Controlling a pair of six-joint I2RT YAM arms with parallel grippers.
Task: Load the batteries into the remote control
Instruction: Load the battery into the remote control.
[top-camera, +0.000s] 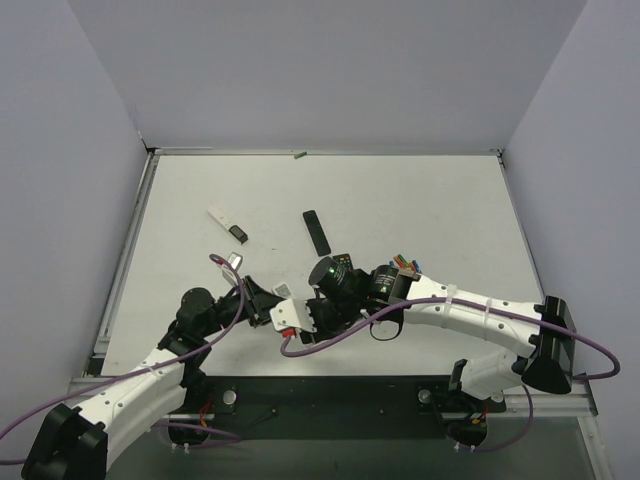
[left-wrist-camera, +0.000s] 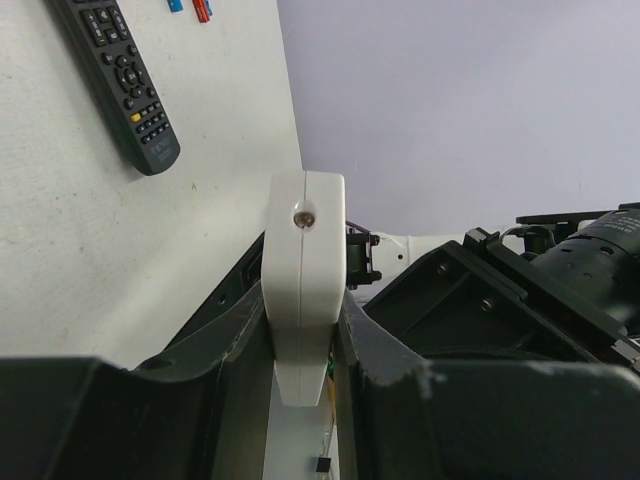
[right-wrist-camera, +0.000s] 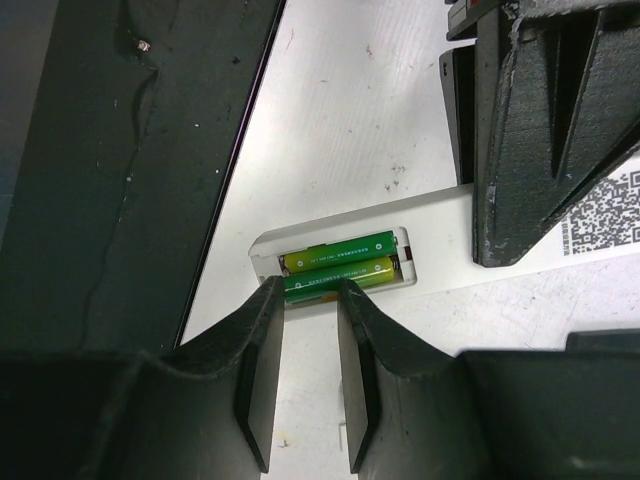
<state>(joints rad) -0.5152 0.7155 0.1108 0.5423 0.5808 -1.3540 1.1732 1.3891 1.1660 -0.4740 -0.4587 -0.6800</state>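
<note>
Remote control (right-wrist-camera: 440, 240), slim, white, rectangular, is clamped in the left jaws near the white worktop's (top-camera: 420, 200) 6 o'clock edge. Two green cylindrical batteries (right-wrist-camera: 340, 258) fill its bay, print illegible; QR-code label (right-wrist-camera: 600, 215) at 3 o'clock. Right jaws: narrowly apart, tips at the nearer cell.

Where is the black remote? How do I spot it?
Look at the middle of the white table. The black remote lies flat there. It is the only all-black bar; the strip nearby is white with a dark end.
</note>
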